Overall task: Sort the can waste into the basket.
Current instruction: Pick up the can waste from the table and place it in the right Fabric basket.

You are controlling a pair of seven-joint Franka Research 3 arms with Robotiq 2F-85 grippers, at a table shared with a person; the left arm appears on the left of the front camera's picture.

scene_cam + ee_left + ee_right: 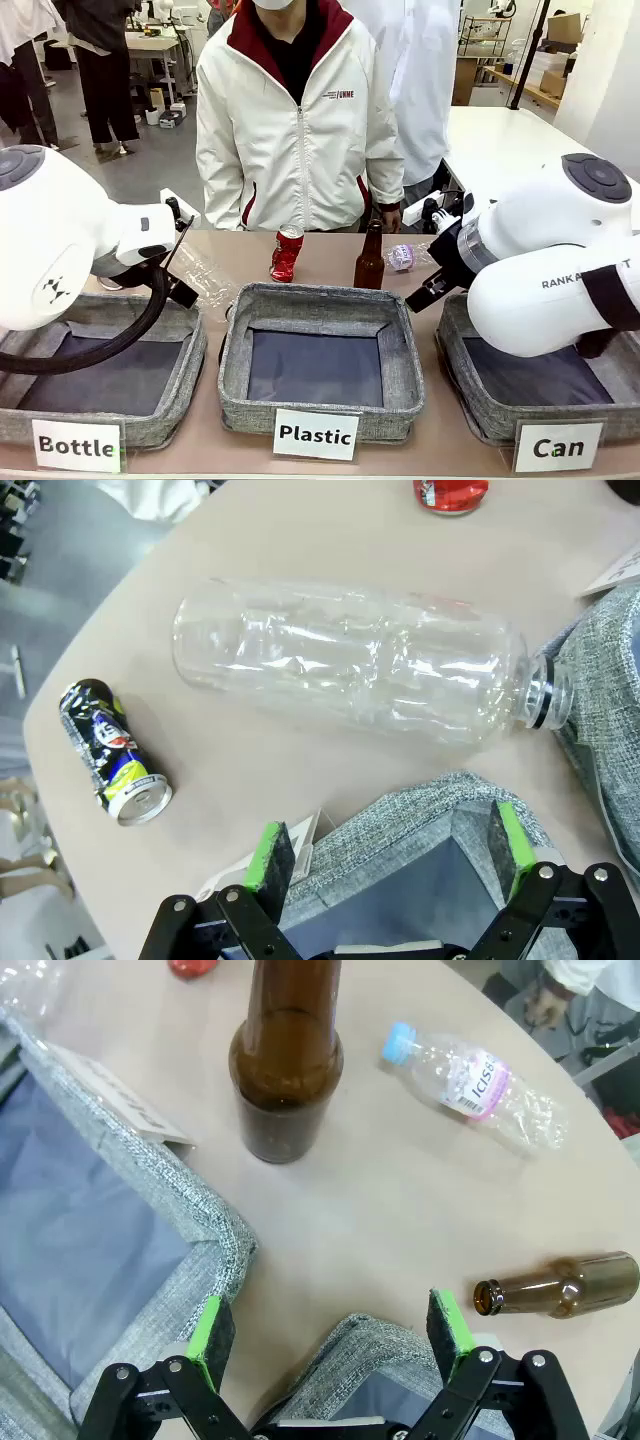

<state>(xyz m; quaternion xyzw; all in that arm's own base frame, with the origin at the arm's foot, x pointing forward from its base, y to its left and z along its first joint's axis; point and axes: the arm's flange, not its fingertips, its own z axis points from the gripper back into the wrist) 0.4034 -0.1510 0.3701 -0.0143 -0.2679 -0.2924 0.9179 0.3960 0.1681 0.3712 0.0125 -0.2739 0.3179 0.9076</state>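
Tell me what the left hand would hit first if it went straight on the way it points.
Most likely the corner of the grey basket just ahead of the open left hand. The clear plastic bottle lies farther on, though depth is unclear.

Left gripper [388,832], right gripper [328,1312], fingers [266,852] apart, empty

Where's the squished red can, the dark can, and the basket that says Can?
Crushed red metal can with silver top [287,255]: front view, on its red side.
Dark metal can with blue-yellow print [110,748]: left wrist view, mid-body.
Grey woven-fabric basket labelled "Can" [478,405]: front view, front wall.
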